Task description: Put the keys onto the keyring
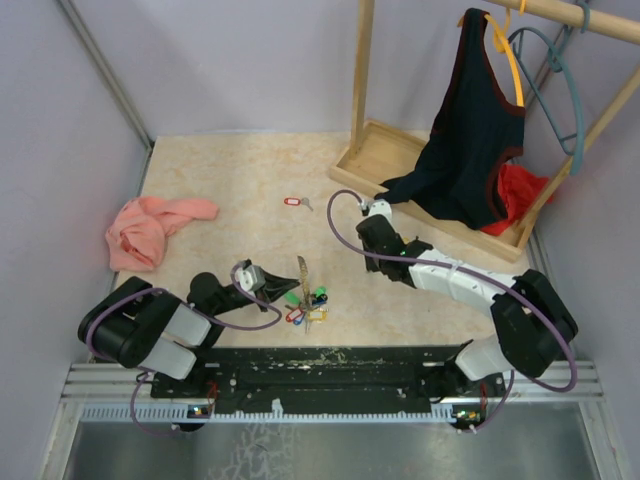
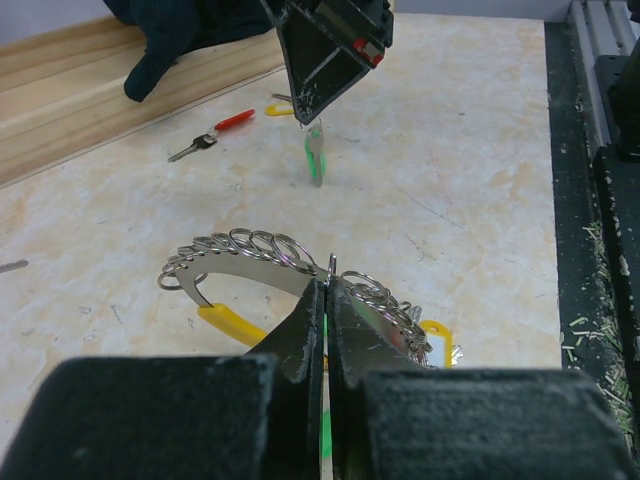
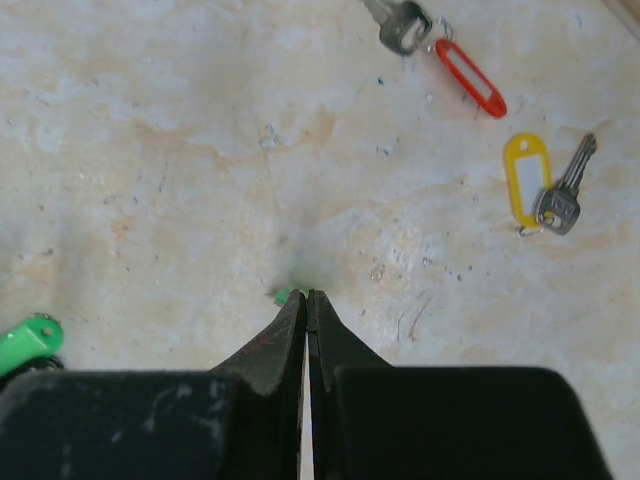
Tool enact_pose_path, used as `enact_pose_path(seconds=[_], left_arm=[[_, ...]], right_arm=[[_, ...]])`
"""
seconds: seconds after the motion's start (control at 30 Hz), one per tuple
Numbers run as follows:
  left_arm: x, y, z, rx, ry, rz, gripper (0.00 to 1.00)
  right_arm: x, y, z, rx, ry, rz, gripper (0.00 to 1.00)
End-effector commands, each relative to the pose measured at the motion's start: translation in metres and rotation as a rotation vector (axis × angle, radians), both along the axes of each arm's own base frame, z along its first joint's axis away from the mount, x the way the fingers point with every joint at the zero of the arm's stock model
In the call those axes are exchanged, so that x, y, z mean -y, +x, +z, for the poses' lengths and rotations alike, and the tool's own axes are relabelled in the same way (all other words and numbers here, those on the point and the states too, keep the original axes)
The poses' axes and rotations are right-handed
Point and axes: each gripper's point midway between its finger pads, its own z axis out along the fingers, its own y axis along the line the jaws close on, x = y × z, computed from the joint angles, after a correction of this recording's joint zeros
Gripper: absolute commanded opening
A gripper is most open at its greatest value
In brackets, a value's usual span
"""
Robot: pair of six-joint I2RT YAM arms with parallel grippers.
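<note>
L fingers (image 2: pixel 303 335) pinch keyring (image 2: pixel 250 271); R fingers (image 3: pixel 284 338) pinch green key (image 2: pixel 316 158)

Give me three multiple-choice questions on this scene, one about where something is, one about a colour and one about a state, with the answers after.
1. Where does the pink cloth lie?
A. on the table, towards its left side
B. on the wooden rack
C. under the right arm

2. What colour is the tag on the key held by the right gripper?
A. red
B. green
C. yellow

3. How is the left gripper?
A. wide open above the table
B. shut on the keyring
C. shut on the cloth

Answers:
1 A: the top view shows it near the left wall.
2 B: the green-tagged key hangs from its fingertips.
3 B: its jaws pinch the ring's rim.
</note>
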Motion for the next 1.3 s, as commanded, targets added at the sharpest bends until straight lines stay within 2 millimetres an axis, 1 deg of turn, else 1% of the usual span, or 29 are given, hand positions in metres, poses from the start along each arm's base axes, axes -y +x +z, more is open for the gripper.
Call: enact_pose_path(seconds=[0.0,0.13,0.2,0.27,0.37,0.43,0.57,0.67,0.77,0.87,0.93,1.1,1.23,1.27], left_arm=[[0.003,-0.007,0.06,0.288,-0.118,-0.055,0.01],[0.002,-0.005,0.062,0.29,-0.124,-0.041,0.01],[0.002,-0.003,0.062,0.286,-0.126,-0.028,0.01],[0.002,-0.002,0.063,0.282,-0.128,-0.025,0.01],[0.002,0.0,0.066,0.27,-0.14,-0.021,0.01],[0.003,0.003,0.068,0.246,-0.155,-0.011,0.01],[0.005,0.011,0.071,0.178,-0.19,0.006,0.01],[0.008,0.017,0.073,0.126,-0.211,0.004,0.01],[0.011,0.02,0.07,0.099,-0.214,-0.002,0.01],[0.011,0.023,0.067,0.086,-0.211,0.007,0.01],[0.01,0.023,0.066,0.081,-0.21,0.014,0.01],[0.007,0.025,0.063,0.07,-0.208,0.026,0.01],[0.009,0.026,0.063,0.043,-0.216,0.02,0.01],[0.009,0.026,0.062,0.035,-0.217,0.019,0.01]], right_arm=[[0.004,-0.012,-0.016,-0.049,0.015,-0.026,0.01],[-0.026,-0.025,-0.035,-0.111,0.082,0.029,0.02],[-0.041,-0.03,-0.038,-0.13,0.117,0.063,0.04],[-0.055,-0.033,-0.036,-0.142,0.153,0.102,0.09],[-0.068,-0.035,-0.024,-0.143,0.193,0.173,0.17],[-0.067,-0.034,-0.015,-0.119,0.185,0.204,0.23],[-0.057,-0.032,0.003,-0.079,0.17,0.279,0.34],[-0.051,-0.029,0.018,-0.024,0.189,0.339,0.38],[-0.048,-0.028,0.023,0.029,0.177,0.398,0.41],[-0.044,-0.031,0.021,0.039,0.161,0.416,0.41],[-0.045,-0.034,0.017,0.021,0.175,0.426,0.41],[-0.048,-0.045,0.003,-0.052,0.197,0.434,0.41],[-0.058,-0.052,0.001,-0.049,0.255,0.479,0.41],[-0.059,-0.05,0.002,-0.039,0.264,0.476,0.41]])
